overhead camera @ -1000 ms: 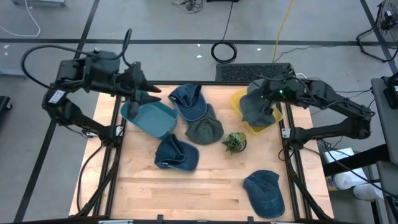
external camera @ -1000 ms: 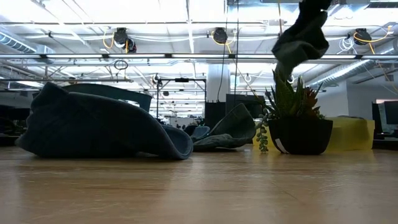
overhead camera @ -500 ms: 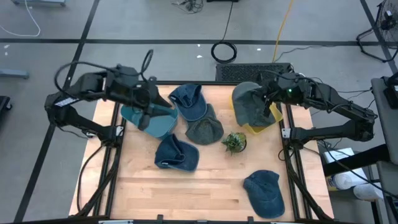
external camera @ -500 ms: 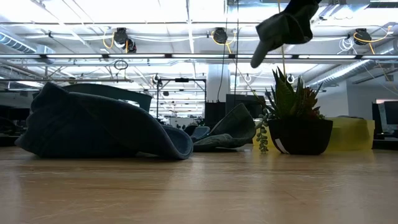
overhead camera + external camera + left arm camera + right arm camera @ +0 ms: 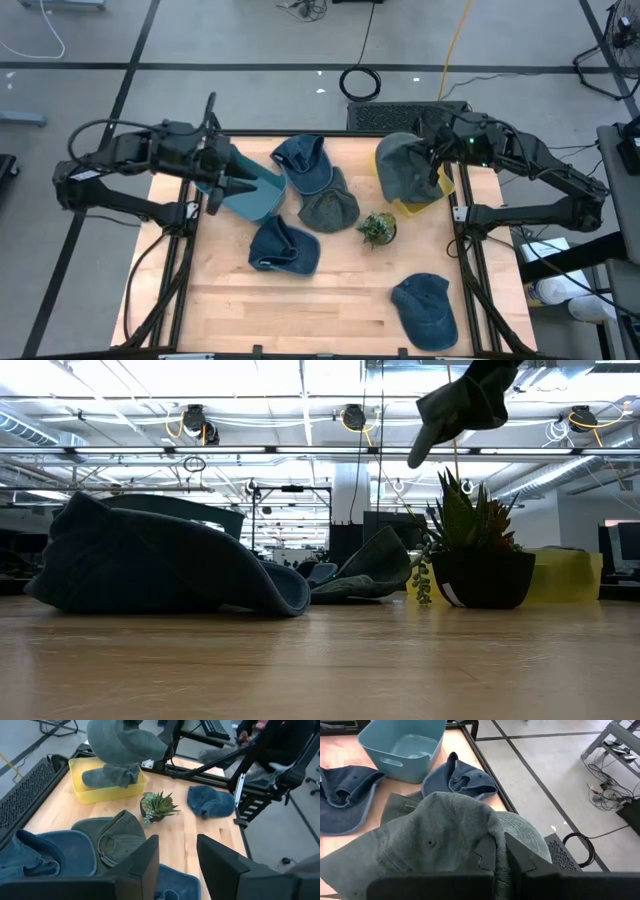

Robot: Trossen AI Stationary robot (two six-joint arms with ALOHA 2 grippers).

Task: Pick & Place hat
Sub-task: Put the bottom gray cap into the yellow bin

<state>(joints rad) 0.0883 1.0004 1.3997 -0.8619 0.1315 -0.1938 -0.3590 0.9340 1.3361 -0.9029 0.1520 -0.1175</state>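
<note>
A grey-green hat (image 5: 403, 168) hangs from my shut right gripper (image 5: 433, 160) above the yellow bin (image 5: 421, 205) at the table's far right; it also shows at the top of the low view (image 5: 460, 405). In the left wrist view a second grey hat (image 5: 107, 776) lies in the yellow bin (image 5: 80, 780). My left gripper (image 5: 232, 185) is open over the blue bin (image 5: 255, 195), touching nothing. On the wood lie a blue hat (image 5: 303, 162), an olive hat (image 5: 328, 208), and two more blue hats (image 5: 283, 247) (image 5: 425, 308). My right gripper holds the grey-green hat where its crown meets the brim (image 5: 492, 837), pinched between the two fingers (image 5: 520, 857). The hat is lifted clear and droops below and ahead of the fingers, crown (image 5: 430, 842) on one side and brim (image 5: 522, 830) on the other.
A small potted succulent (image 5: 377, 228) stands mid-table, right of the olive hat and near the yellow bin. Black rails run along the table's left (image 5: 185, 250) and right (image 5: 462, 250) sides. Bare wood (image 5: 330, 300) lies toward the near edge.
My right gripper has risen and shifted slightly toward the table's far left, lifting the grey-green hat higher above the yellow bin; the hat has swung up from hanging straight down. My left gripper has moved toward the near edge and now sits over the blue bin.
</note>
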